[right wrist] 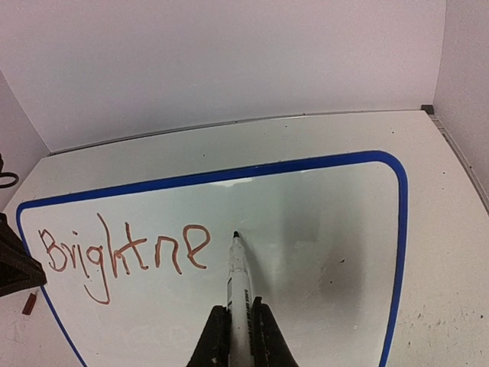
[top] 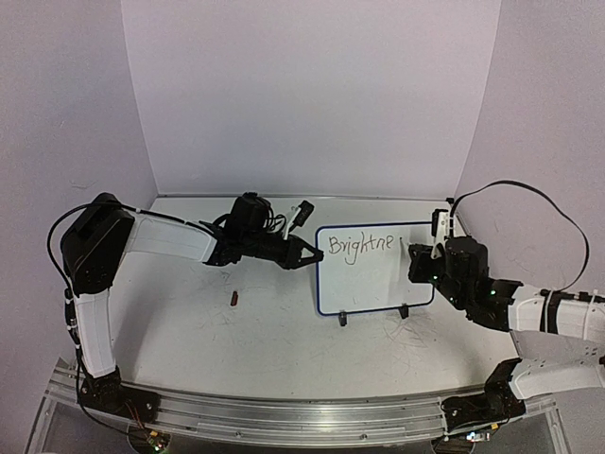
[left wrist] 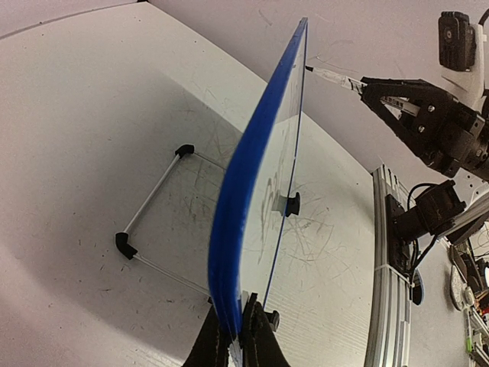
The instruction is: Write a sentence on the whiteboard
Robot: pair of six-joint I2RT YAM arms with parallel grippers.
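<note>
The whiteboard (top: 378,284), white with a blue frame, stands upright on the table right of centre. My left gripper (top: 307,253) is shut on its left edge. In the left wrist view the board (left wrist: 243,191) is seen edge-on, with the jaws (left wrist: 238,336) clamped on the frame. My right gripper (top: 421,260) is shut on a white marker (right wrist: 241,283). The marker's tip (right wrist: 235,234) sits at the board (right wrist: 328,229) just right of the last letter. The sentence (right wrist: 122,252) reads "Brightne" in dark reddish strokes along the top left.
A small dark red cap (top: 234,299) lies on the table left of the board. Two black feet (top: 343,318) hold the board's lower edge, and a wire stand (left wrist: 149,202) reaches out behind it. Walls close in at the back and sides. A metal rail (top: 302,416) runs along the near edge.
</note>
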